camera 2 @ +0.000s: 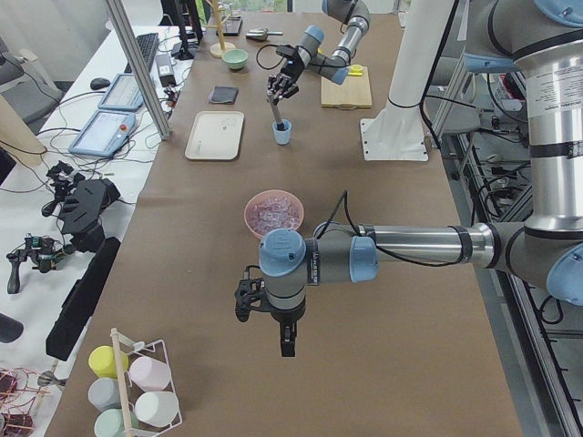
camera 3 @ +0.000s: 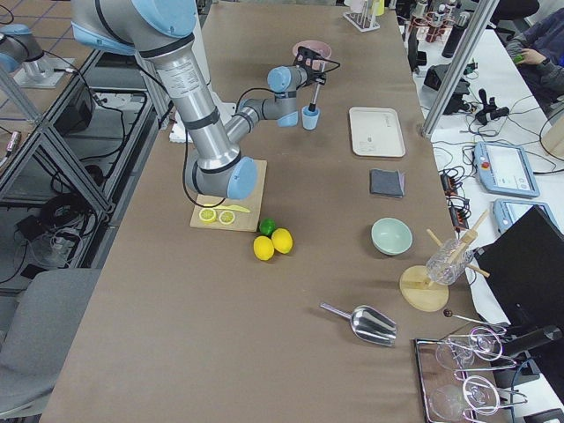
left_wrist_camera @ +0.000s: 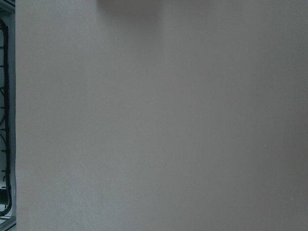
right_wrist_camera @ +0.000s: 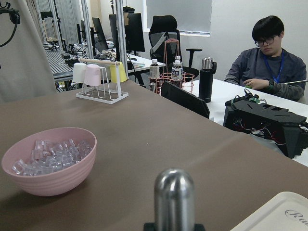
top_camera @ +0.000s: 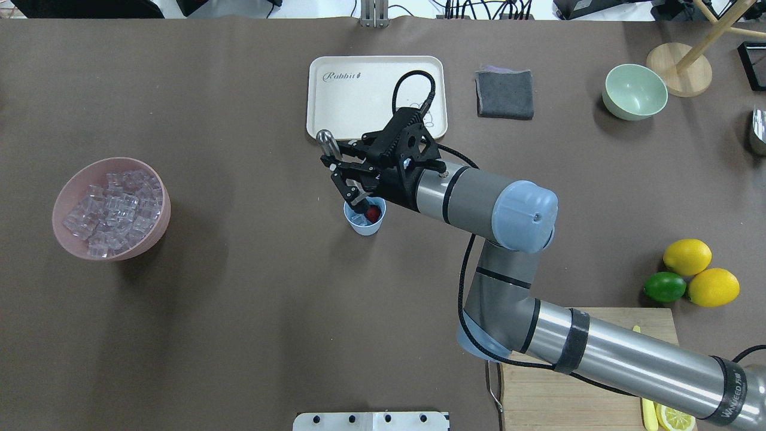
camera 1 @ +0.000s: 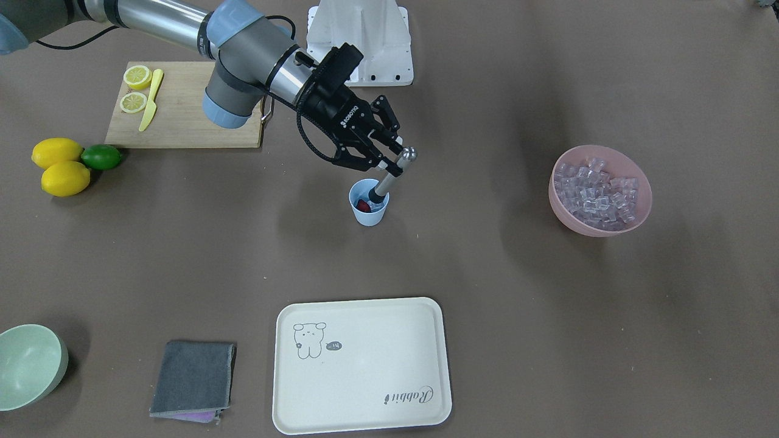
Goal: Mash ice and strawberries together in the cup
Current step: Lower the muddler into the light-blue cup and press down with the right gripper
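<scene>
Right gripper (camera 1: 392, 157) is clamping a muddler (camera 1: 383, 185) inside the cup (camera 1: 368, 218) — standing well apart from tray (camera 1: 365, 389) and pink bowl (camera 1: 563, 214); left gripper's (camera 2: 285, 339) jaws unreadable.

Right gripper (camera 1: 391, 160) clamped, left gripper (camera 2: 287, 350) pointing down

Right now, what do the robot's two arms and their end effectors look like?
Both arms are silver tubes with grey joints and pale blue caps. The right arm has black bands, white lettering and a black cable running to its black, open-framed two-finger right end effector, marked in white. The left arm matches; the left end effector is black too.
</scene>
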You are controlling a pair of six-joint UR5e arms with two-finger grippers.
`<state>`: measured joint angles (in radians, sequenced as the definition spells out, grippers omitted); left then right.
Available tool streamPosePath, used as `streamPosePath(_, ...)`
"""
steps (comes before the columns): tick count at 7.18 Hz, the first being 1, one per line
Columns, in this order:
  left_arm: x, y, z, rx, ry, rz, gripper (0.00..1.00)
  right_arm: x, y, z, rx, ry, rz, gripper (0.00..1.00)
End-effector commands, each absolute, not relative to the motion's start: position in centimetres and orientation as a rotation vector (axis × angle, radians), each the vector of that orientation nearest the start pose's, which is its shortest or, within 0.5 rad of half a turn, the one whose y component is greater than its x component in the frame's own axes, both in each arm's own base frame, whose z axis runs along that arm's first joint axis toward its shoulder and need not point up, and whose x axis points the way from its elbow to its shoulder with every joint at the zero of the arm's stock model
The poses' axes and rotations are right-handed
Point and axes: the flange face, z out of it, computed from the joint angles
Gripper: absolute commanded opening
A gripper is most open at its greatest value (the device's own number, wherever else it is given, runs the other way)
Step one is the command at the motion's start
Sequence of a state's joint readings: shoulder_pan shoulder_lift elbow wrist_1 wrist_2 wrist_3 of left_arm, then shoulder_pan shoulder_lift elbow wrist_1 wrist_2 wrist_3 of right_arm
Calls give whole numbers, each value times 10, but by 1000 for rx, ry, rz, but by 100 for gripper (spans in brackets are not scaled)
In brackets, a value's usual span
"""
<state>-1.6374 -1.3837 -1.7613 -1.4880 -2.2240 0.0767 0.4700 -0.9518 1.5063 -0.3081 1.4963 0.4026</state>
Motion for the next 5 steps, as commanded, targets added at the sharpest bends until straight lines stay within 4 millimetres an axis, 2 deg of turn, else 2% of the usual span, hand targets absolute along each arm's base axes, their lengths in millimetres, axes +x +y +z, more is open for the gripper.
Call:
streamPosePath(1, -99, -401, 664, -27, 657, -15, 98, -529, -420, 205, 1379, -1223, -430, 0)
streamPosePath(3, -99, -401, 664, -28, 657, -16, 98, -530, -420, 206, 1378, -1221, -430, 0)
streamPosePath(5, -100, -401, 664, -28, 655, -16, 98, -526, -424, 183, 1391, -1237, -409, 0)
